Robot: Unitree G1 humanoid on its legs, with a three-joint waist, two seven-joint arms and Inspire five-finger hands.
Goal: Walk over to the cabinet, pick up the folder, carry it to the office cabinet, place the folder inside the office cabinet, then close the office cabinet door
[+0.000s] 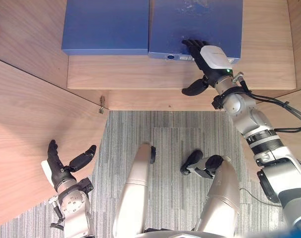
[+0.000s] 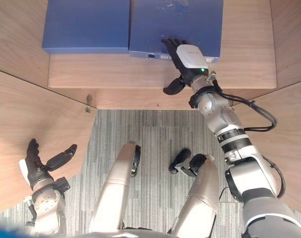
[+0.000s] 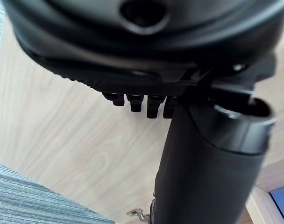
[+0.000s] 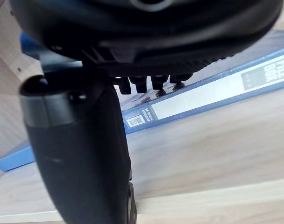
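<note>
- The right hand (image 1: 213,58) reaches into the open cabinet. Its fingers (image 1: 192,47) lie straight and close together on the near edge of the blue box-file folder (image 1: 195,20), and the thumb (image 1: 194,88) hangs clear in front of the shelf (image 1: 140,79), so nothing is clamped.
- This looks like the folder being seated on the shelf, though it could equally be the start of a lift.
- To do it well, press flat and push straight back until the spine sits level with the neighbouring blue folder (image 1: 106,25), then lift the hand off without dragging the folder.
- The left hand (image 1: 59,166) hangs with fingers spread beside the left door (image 1: 26,124), on its inner side, not placed to swing it shut.
- The folder lies flat and looks rigid, with pale scuffs on top and a white label (image 4: 202,98) along the spine.
</note>
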